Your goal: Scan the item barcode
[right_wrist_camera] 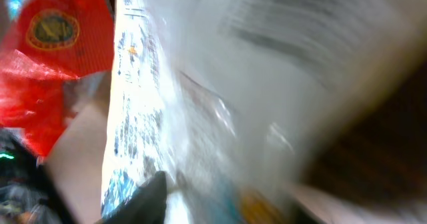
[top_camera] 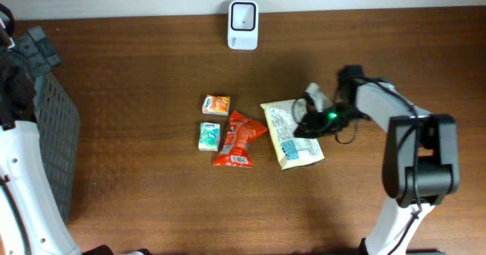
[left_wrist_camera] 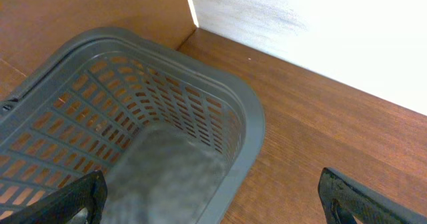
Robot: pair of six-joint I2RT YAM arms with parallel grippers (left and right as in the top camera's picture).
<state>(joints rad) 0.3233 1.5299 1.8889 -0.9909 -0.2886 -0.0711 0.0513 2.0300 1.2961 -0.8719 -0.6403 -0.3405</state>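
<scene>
Brown wooden table [top_camera: 152, 209], white wall [left_wrist_camera: 320, 24]; left claw [left_wrist_camera: 213, 201] spread, right claw [top_camera: 307, 122] partly open

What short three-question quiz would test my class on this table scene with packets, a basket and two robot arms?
1. True or false: the red snack bag lies inside the grey basket.
2. Which item are the right fingers at? A orange packet, B white pouch, C teal packet.
3. Fill in: over the basket, the left fingers stand wide ____.
Key: 1 false; 2 B; 3 open.
</scene>
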